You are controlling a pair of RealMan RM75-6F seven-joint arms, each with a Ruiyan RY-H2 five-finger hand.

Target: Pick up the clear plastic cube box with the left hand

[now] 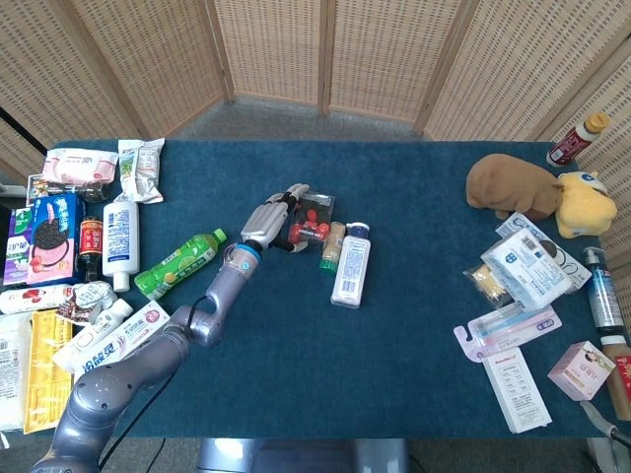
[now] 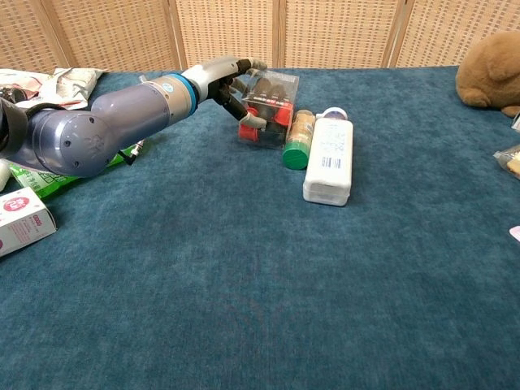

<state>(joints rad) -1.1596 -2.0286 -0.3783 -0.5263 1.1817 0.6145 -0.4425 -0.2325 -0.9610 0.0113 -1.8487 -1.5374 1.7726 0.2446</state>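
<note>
The robot's left hand closes around the clear plastic cube box at mid-counter, fingers over its top and thumb at its near face, the box appearing tilted; a small brown bottle lies just beside it, leaving only the left side free for the approach

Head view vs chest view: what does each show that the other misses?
Only the head view shows the yellow plush, the yellow-capped bottle and the packets by the table's right edge. Only the chest view shows the left hand side-on, thumb against the front of the clear plastic cube box. Both show that hand, the box, the white bottle and the brown plush.
</note>
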